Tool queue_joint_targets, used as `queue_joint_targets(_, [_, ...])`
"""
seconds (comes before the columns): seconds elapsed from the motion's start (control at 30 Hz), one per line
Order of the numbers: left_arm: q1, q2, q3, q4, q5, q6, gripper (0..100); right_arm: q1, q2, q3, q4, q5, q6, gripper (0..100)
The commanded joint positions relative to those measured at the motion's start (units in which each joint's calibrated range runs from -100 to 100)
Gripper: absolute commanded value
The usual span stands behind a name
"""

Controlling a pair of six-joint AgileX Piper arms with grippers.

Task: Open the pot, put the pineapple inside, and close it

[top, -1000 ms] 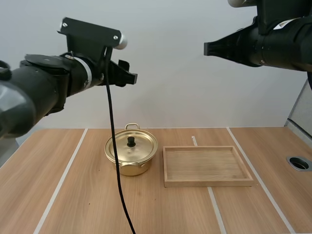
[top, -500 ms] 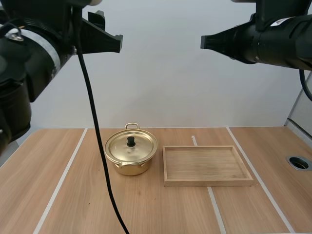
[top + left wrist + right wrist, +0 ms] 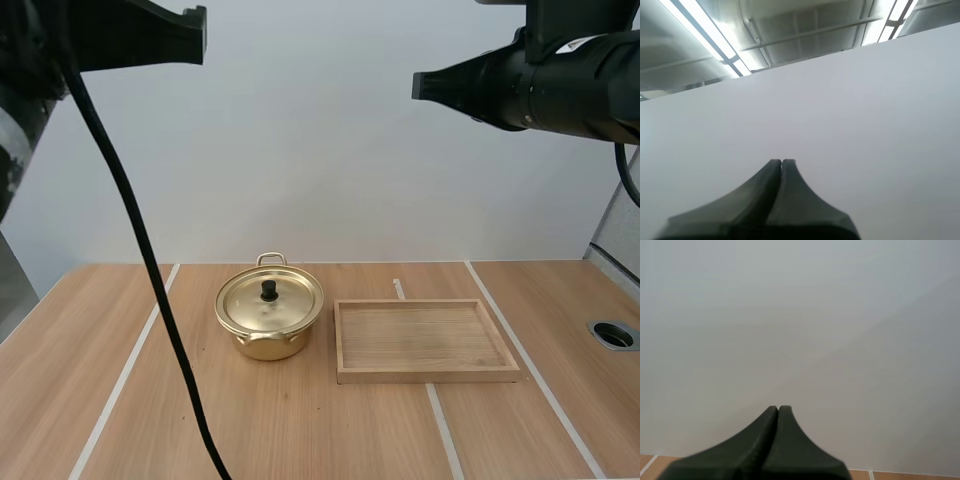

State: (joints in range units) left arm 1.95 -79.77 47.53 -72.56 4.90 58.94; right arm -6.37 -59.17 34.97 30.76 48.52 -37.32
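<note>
A small golden pot (image 3: pixel 268 318) stands on the wooden table, its lid (image 3: pixel 270 300) on, with a black knob (image 3: pixel 269 291) in the middle. My left gripper (image 3: pixel 198 35) is raised high above the table's left side, well clear of the pot. In the left wrist view its fingers (image 3: pixel 782 165) lie together as one dark wedge, holding nothing. My right gripper (image 3: pixel 420 86) hangs high over the right side, pointing left. Its fingers (image 3: pixel 778 411) also lie shut together on nothing, facing the pale wall.
A shallow wooden tray (image 3: pixel 424 340) lies just right of the pot with nothing in it. White lines cross the table top. A round hole (image 3: pixel 612 334) sits near the table's right edge.
My left arm has risen up and to the left, and its gripper has gone from open to shut. The right arm, pot and tray have hardly moved.
</note>
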Motion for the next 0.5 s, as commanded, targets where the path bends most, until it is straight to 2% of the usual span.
queue_joint_targets(0.0, [-0.11,-1.2,0.1,-0.4,-1.3,-0.1,0,-0.3,-0.4,0.1,0.2,-1.0,-0.4,0])
queue_joint_targets(0.13, [-0.11,-4.0,1.3,-0.1,-4.1,0.2,0,-0.3,-0.4,0.1,0.2,-1.0,-0.4,0])
queue_joint_targets(0.23, [-0.11,-6.0,3.9,3.3,-4.1,0.2,0,-0.3,-0.4,0.1,0.2,-1.0,-0.4,0])
queue_joint_targets(0.33, [-0.18,-8.1,7.5,3.9,-3.9,-1.1,0,-0.3,-0.4,0.1,0.2,-1.0,-0.4,0])
queue_joint_targets(0.4, [-0.18,-8.8,10.9,8.4,-3.9,-6.7,0,-0.3,-0.4,0.1,0.2,-1.0,-0.4,0])
queue_joint_targets(0.47, [-0.18,-8.9,14.5,19.2,-3.9,-18.0,0,-0.3,-0.4,0.1,0.2,-1.0,-0.4,0])
